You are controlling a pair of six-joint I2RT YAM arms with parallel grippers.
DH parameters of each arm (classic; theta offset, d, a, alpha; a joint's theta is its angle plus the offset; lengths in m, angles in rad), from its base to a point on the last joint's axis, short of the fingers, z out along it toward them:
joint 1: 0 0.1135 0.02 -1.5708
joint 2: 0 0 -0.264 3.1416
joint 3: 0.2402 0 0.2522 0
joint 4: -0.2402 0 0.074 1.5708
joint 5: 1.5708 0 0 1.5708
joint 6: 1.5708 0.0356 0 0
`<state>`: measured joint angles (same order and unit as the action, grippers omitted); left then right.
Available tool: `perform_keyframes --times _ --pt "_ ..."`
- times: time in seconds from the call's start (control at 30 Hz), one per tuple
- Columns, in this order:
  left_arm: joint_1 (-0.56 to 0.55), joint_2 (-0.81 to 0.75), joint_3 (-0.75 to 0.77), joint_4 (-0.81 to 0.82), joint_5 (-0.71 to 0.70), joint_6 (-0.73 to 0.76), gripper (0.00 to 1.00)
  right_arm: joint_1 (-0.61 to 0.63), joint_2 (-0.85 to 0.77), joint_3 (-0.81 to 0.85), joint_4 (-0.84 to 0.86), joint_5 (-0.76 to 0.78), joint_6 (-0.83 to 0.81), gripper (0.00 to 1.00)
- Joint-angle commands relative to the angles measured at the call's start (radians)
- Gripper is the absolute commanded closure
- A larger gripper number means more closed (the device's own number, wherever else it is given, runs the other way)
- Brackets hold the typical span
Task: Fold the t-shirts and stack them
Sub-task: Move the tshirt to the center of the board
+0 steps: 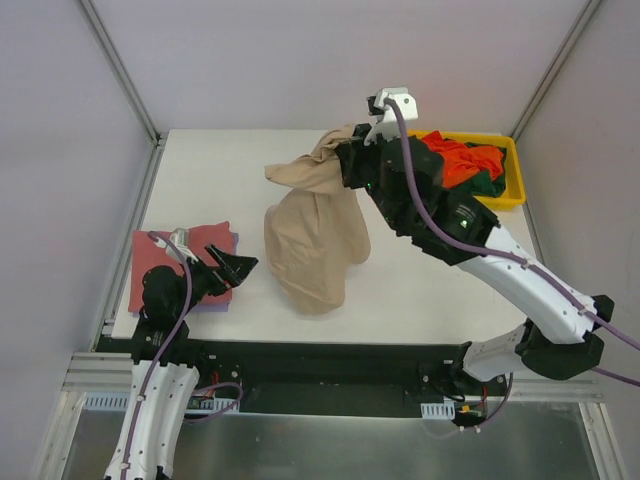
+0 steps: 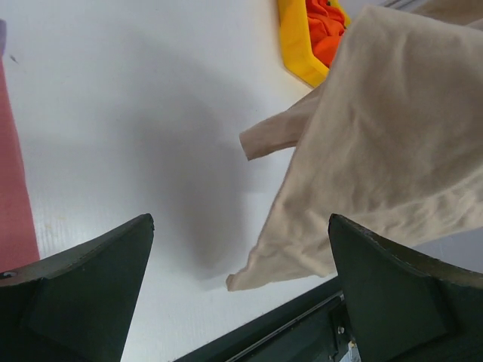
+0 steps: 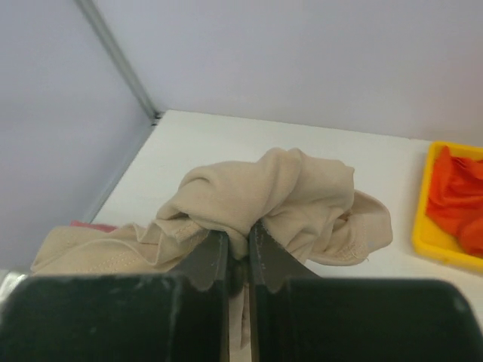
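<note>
A large tan-beige t-shirt [image 1: 310, 245] hangs bunched from my right gripper [image 1: 352, 150], which is raised over the middle of the table; its lower part hangs above the tabletop. In the right wrist view the jaws [image 3: 239, 234] are shut on a fold of this tan shirt [image 3: 264, 188]. My left gripper [image 1: 238, 267] stands open and holds nothing, low over the table left of the shirt, whose hanging edge [image 2: 377, 151] shows in its wrist view. A dusty red t-shirt [image 1: 175, 262] lies folded on a pale lilac one [image 1: 232, 243] at the left. Orange [image 1: 462, 160] and dark green [image 1: 490, 186] t-shirts lie in the tray.
The yellow plastic tray [image 1: 508, 196] stands at the back right corner, also seen as the tray [image 2: 296, 53] in the left wrist view. Grey walls and metal posts close in the table. The table's near edge has a black rail [image 1: 330, 352].
</note>
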<state>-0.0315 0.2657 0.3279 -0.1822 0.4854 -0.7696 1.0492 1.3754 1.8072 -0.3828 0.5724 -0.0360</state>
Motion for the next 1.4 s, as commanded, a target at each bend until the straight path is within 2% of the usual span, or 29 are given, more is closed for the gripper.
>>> perform_keyframes --times 0.0,0.07,0.13,0.23,0.27,0.33,0.4,0.47,0.53,0.57,0.63,0.73,0.8,0.87,0.97,1.03,1.13,1.23,1.37 --pt "0.004 0.0 0.051 -0.048 -0.059 0.012 0.01 0.0 0.033 0.04 -0.004 0.403 0.096 0.99" --pt "0.004 0.021 0.054 -0.049 -0.051 0.015 0.01 -0.002 0.039 -0.029 -0.028 0.486 0.119 0.99" --pt "0.004 0.05 0.053 -0.053 -0.056 0.016 0.01 -0.034 0.037 -0.095 -0.135 0.529 0.248 0.99" --pt "0.004 0.137 0.057 -0.054 -0.05 0.03 0.01 -0.145 -0.005 -0.285 -0.287 0.427 0.532 0.95" --pt "0.004 0.174 0.065 -0.056 -0.038 0.036 0.01 -0.187 -0.024 -0.361 -0.291 0.384 0.589 0.91" --pt "-0.001 0.26 0.077 -0.054 -0.005 0.046 0.01 -0.305 -0.055 -0.53 -0.291 0.29 0.686 0.91" --pt "-0.021 0.317 0.085 -0.054 -0.01 0.055 0.01 -0.391 -0.081 -0.655 -0.292 0.251 0.717 0.88" --pt "-0.068 0.357 0.091 -0.053 -0.054 0.062 0.01 -0.463 -0.105 -0.729 -0.292 0.256 0.707 0.76" --pt "-0.14 0.395 0.106 -0.053 -0.103 0.067 0.01 -0.514 -0.136 -0.764 -0.298 0.274 0.664 0.51" --pt "-0.181 0.423 0.117 -0.048 -0.126 0.072 0.01 -0.531 -0.151 -0.773 -0.304 0.283 0.641 0.42" --pt "-0.275 0.475 0.14 -0.049 -0.178 0.076 0.01 -0.543 -0.188 -0.781 -0.312 0.305 0.582 0.04" --pt "-0.379 0.561 0.169 -0.04 -0.252 0.076 0.01 -0.545 -0.254 -0.795 -0.276 0.256 0.454 0.04" --pt "-0.425 0.63 0.192 -0.036 -0.278 0.076 0.02 -0.543 -0.303 -0.836 -0.176 0.103 0.287 0.04" --pt "-0.459 0.687 0.21 -0.03 -0.304 0.076 0.05 -0.543 -0.346 -0.882 -0.113 -0.117 0.149 0.04" --pt "-0.482 0.774 0.23 -0.02 -0.341 0.07 0.11 -0.535 -0.384 -0.969 -0.035 -0.398 0.088 0.04" --pt "-0.492 0.829 0.25 -0.014 -0.361 0.07 0.15 -0.522 -0.392 -1.017 0.001 -0.482 0.044 0.04" --pt "-0.496 0.932 0.301 -0.011 -0.373 0.079 0.19 -0.456 -0.371 -1.046 -0.014 -0.406 0.044 0.04" --pt "-0.508 1.029 0.344 -0.008 -0.363 0.085 0.26 -0.352 -0.328 -1.066 0.002 -0.291 -0.022 0.03" --pt "-0.525 1.121 0.369 -0.008 -0.373 0.09 0.39 -0.264 -0.256 -1.065 -0.013 -0.113 -0.036 0.02"
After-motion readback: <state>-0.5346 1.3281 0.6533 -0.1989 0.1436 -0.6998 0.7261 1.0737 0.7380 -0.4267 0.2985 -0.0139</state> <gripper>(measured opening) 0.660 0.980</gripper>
